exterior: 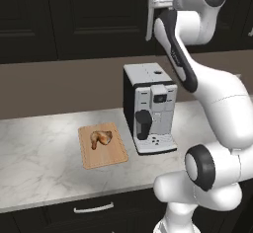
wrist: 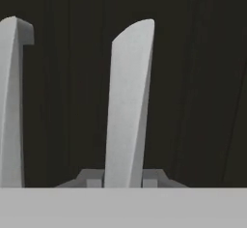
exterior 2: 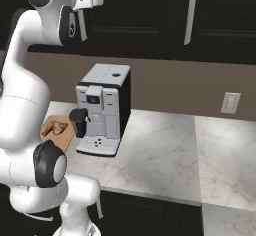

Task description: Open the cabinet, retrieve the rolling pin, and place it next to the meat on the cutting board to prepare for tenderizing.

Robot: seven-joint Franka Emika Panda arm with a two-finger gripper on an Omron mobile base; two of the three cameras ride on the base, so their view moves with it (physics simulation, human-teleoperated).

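Tool clamped on cabinet handle, coffee machine below, beside cutting board

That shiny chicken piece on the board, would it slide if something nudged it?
Probably: the meat looks glossy, so likely slippery, and small, so light. The cutting board's thin raised rim might stop it.
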